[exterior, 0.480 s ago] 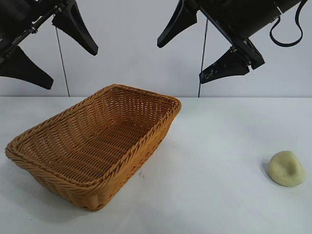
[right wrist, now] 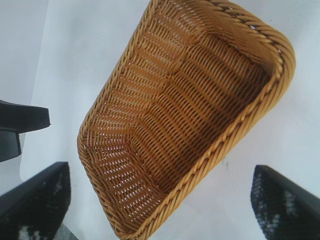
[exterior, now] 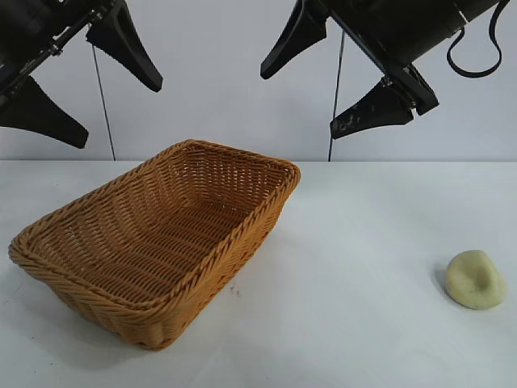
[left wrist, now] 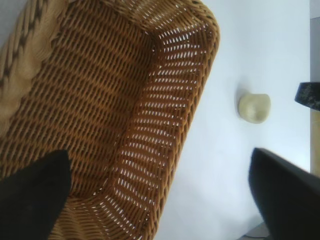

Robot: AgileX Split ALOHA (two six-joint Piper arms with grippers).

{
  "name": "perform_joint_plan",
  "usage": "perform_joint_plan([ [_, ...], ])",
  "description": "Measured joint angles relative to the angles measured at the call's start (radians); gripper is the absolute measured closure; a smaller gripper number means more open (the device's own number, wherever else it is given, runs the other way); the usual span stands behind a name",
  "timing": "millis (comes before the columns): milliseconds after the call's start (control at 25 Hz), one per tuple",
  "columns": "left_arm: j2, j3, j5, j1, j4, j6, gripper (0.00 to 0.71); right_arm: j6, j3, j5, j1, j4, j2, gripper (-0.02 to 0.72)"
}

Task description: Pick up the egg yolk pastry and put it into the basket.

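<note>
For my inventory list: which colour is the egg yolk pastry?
Pale yellow-cream; the egg yolk pastry shows best in the exterior view.

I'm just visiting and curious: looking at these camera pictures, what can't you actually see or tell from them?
- Right wrist view: the egg yolk pastry lies outside the frame; only the basket shows.
- Exterior view: the basket's near wall hides part of its floor.
- Exterior view: both arms are cut off by the top edge; only the open left gripper and open right gripper show.
- The pastry's underside and far side are hidden in every view.
</note>
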Motion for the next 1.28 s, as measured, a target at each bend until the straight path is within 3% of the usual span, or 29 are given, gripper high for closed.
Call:
perform_joint_plan([
  [840,-0.005,0.000,0.006,0.000,-0.011,-0.004,0.018,0.000,0.000,-0.001,0.000,0.000,0.000,0.008],
  [1120,-0.107,0.014,0.024,0.000,0.059,-0.113,0.018,0.000,0.000,-0.001,0.000,0.000,0.000,0.008],
  [1280,-0.202,0.097,0.019,0.000,0.129,-0.210,0.018,0.000,0.000,-0.001,0.000,0.000,0.000,0.008],
])
